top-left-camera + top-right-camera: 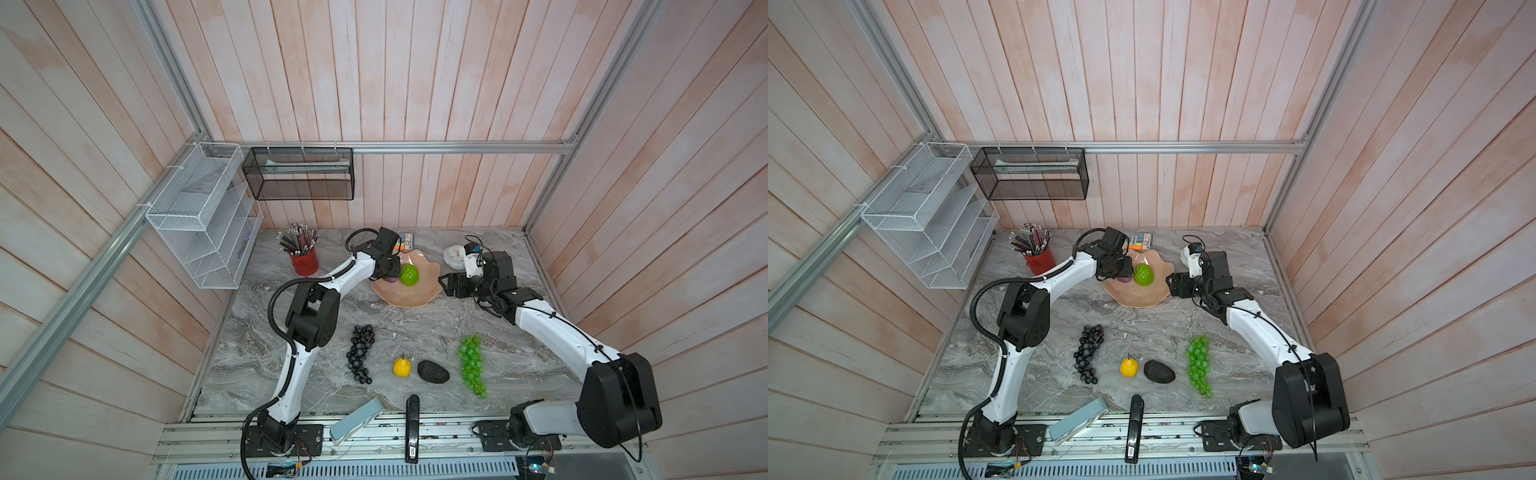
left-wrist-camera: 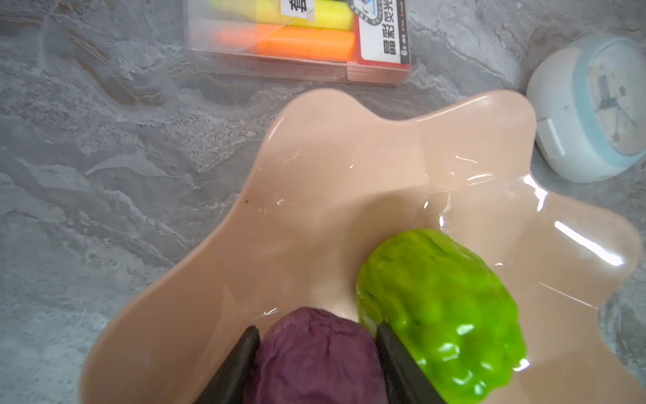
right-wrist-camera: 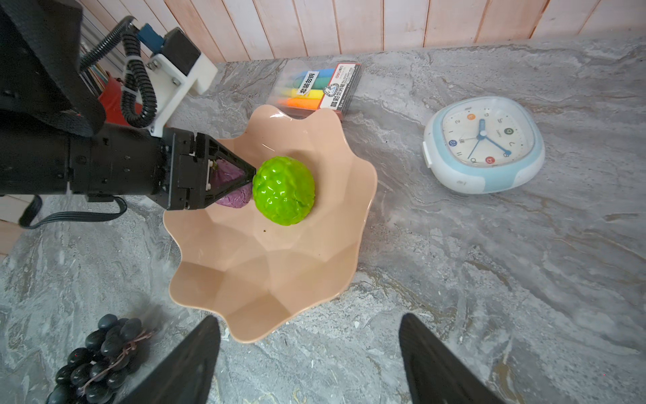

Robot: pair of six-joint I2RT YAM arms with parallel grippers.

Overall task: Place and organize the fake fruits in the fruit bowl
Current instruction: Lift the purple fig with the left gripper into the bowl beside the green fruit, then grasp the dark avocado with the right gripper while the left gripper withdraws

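Observation:
The peach-pink fruit bowl (image 1: pixel 415 302) (image 3: pixel 265 280) stands at the back middle of the table. In it lies the bright green bumpy fruit (image 1: pixel 409 275) (image 2: pixel 440 307). Right beside that fruit, my left gripper (image 2: pixel 318 330) is shut on the purple round fruit (image 2: pixel 316 360) (image 3: pixel 232 202), low inside the bowl. My right gripper (image 1: pixel 442 284) (image 3: pixel 308 320) hovers open and empty just outside the bowl's right rim. On the front half of the table lie the black grape bunch (image 1: pixel 360 353), the yellow lemon-like fruit (image 1: pixel 402 367), the dark avocado (image 1: pixel 433 371) and the green grape bunch (image 1: pixel 472 363).
A white-and-blue clock (image 3: pixel 484 145) lies right of the bowl and a highlighter pack (image 3: pixel 314 89) behind it. A red pencil cup (image 1: pixel 304 262) stands at the back left. A black stapler (image 1: pixel 412 428) and a grey-blue case (image 1: pixel 357 419) lie at the front edge.

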